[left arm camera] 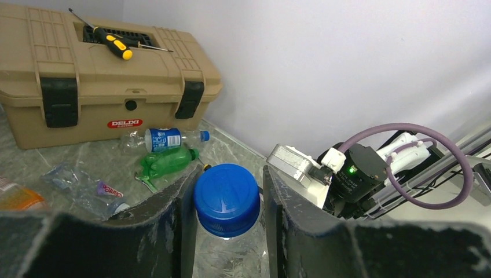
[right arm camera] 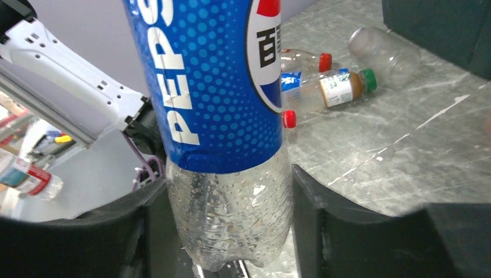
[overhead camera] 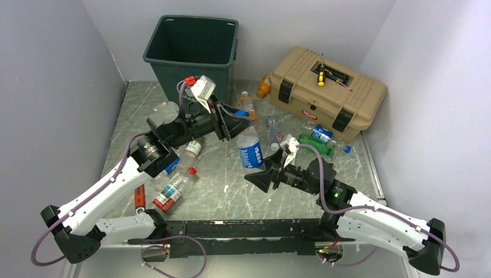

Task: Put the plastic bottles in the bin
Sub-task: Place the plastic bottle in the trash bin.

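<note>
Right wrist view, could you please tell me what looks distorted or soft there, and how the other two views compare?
Right wrist view: the Pepsi bottle fills the frame, cropped at the top, the pads of the right tool dark and soft; left wrist view: the blue cap is crisp, the toolbox behind it readable; top view: even light, only faint shadows.

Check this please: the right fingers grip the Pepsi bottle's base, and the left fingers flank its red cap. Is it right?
Not quite: the cap is blue, not red; the left wrist view shows it. The right fingers are opening around the base of the Pepsi bottle.
</note>
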Robot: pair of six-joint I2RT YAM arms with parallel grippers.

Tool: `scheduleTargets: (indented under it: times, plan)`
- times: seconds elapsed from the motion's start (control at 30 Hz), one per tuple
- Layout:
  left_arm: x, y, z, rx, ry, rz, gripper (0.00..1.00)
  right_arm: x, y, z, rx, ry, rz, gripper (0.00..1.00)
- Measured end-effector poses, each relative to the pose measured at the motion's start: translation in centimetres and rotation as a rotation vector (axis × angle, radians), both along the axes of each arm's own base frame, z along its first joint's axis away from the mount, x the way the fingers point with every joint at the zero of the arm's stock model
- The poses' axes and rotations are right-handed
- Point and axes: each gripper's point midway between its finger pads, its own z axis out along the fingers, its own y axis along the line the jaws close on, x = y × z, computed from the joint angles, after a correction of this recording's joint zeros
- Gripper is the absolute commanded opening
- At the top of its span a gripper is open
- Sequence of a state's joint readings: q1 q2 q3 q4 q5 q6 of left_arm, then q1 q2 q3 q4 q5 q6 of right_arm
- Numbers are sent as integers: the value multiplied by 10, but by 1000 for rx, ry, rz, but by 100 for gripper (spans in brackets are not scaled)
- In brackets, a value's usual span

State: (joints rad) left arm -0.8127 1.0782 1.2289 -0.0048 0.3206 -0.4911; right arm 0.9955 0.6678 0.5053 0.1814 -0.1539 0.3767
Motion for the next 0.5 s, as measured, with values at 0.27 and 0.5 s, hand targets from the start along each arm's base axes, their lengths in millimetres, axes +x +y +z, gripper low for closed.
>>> scheduleTargets:
  times: [0.27, 0.5]
  plan:
    - [5, 4, 4, 66, -72, 33, 0, -7, -5, -7, -27, 73, 5, 100]
    - [51, 60, 73, 50, -288, 348, 0, -11, -40, 40, 97, 27, -82, 100]
